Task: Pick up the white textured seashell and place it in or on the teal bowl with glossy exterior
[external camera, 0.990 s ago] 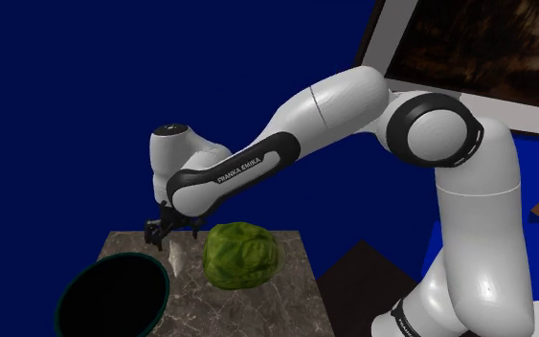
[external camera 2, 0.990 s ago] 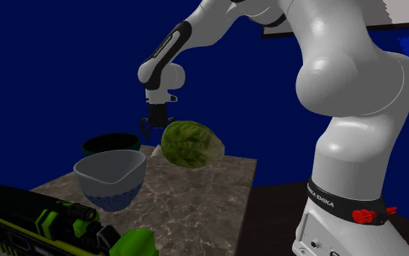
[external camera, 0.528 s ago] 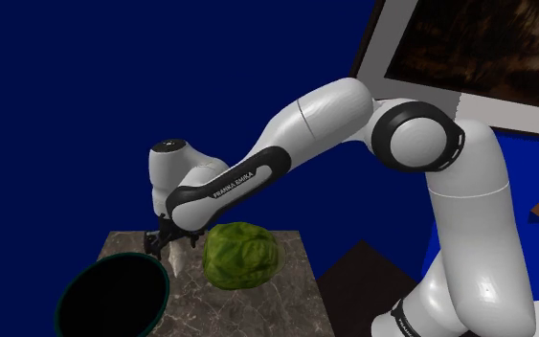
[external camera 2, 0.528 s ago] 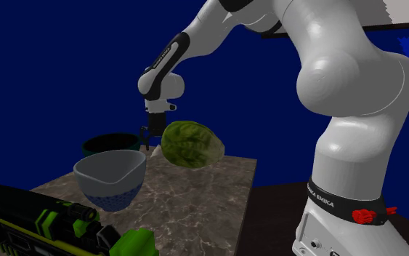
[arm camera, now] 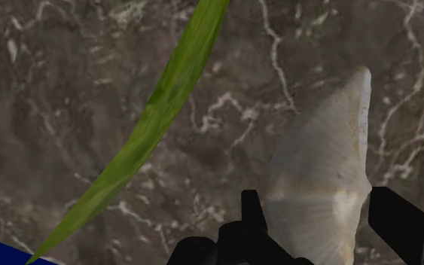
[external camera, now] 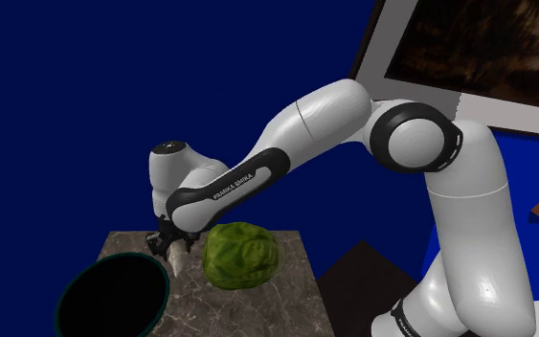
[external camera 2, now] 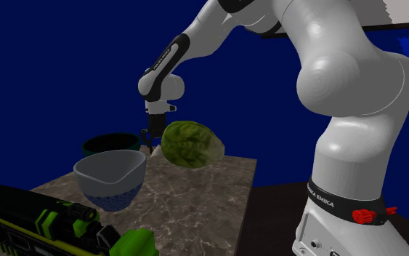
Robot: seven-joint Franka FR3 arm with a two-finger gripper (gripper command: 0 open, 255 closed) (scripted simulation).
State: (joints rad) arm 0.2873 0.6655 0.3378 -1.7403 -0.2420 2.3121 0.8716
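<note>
The white ribbed seashell (arm camera: 319, 162) lies on the dark marble table top (arm camera: 67, 90). My gripper (arm camera: 319, 197) is lowered over it, open, one black finger close on each side of the shell's wide end with a thin gap. In the shoulder view the gripper (external camera: 169, 246) sits just above the shell (external camera: 177, 257), between the bowl and a green cabbage. The teal bowl (external camera: 161, 268) has a dark inside and stands at the shell's left in that view. From the second exterior view the gripper (external camera 2: 149, 140) hangs just right of the teal bowl (external camera 2: 105, 142).
A large green cabbage (external camera: 242, 255) (external camera 2: 190, 143) lies right beside the shell; its edge crosses the wrist view (arm camera: 161, 113). A pale bowl with a blue base (external camera 2: 110, 178) and a black-and-green toy gun (external camera 2: 35, 218) lie nearer the second exterior camera. The table's edges (external camera: 301, 287) drop off close by.
The gripper has come down from above the table onto the seashell, and the arm has stretched lower. Since half a second ago it has barely moved. The shell lies where it was.
</note>
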